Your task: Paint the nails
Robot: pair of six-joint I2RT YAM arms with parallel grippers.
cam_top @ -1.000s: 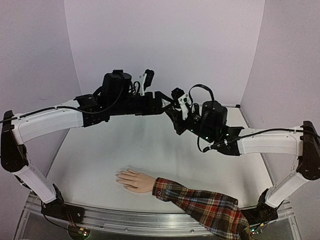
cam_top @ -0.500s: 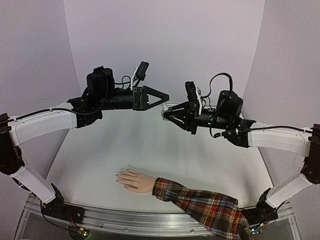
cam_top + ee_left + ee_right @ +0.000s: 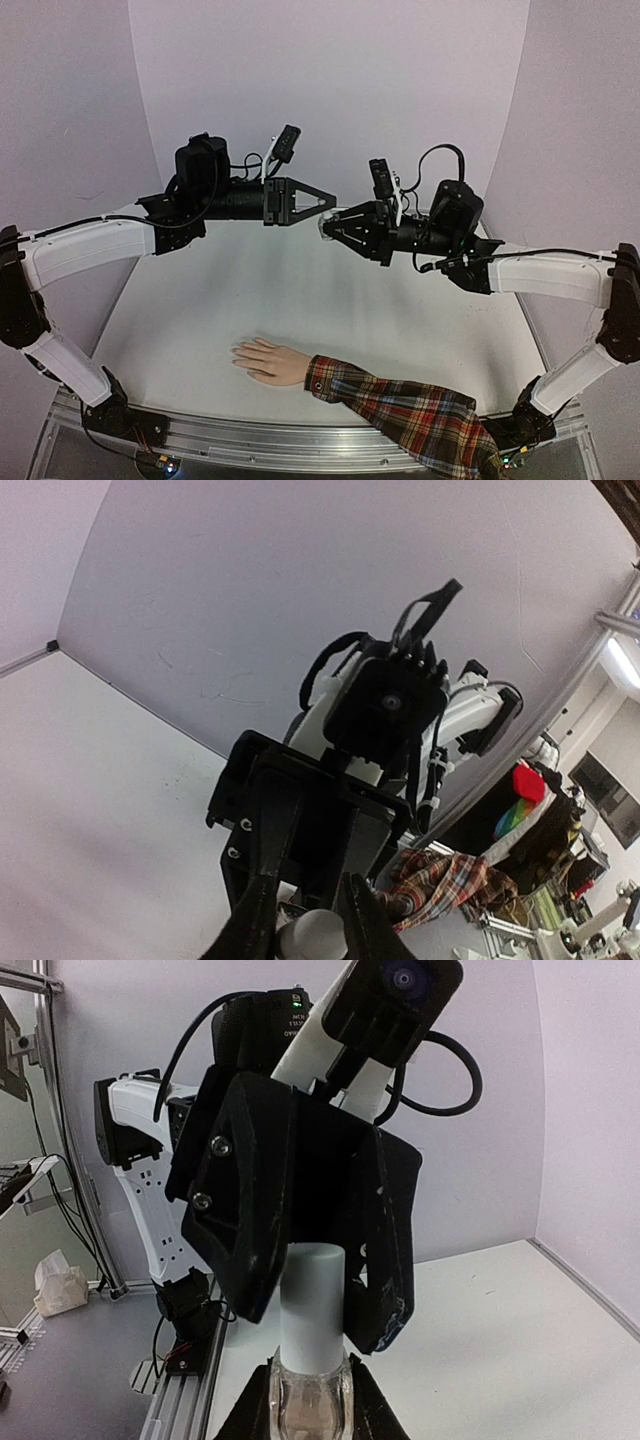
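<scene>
The pale hand [image 3: 268, 360] with its red plaid sleeve [image 3: 400, 410] lies flat near the table's front edge. Its nails [image 3: 237, 352] are too small to make out. Both arms are raised above the table's far middle, tip to tip. My right gripper [image 3: 328, 226] [image 3: 310, 1400] is shut on a small clear glass bottle [image 3: 310, 1410]. The bottle's white cap [image 3: 312, 1300] [image 3: 312, 935] points at my left gripper [image 3: 330, 203] [image 3: 308, 932]. The left fingers [image 3: 250, 1250] close on the cap from both sides.
The white table [image 3: 200, 300] ends at an aluminium rail [image 3: 250, 440] along its near edge. Lilac walls close in the back and both sides. The sleeve [image 3: 450, 880] also shows past the right arm in the left wrist view.
Both grippers turned, tips facing each other. The left gripper's jaws then narrowed from wide open onto the bottle's cap. The hand has not moved.
</scene>
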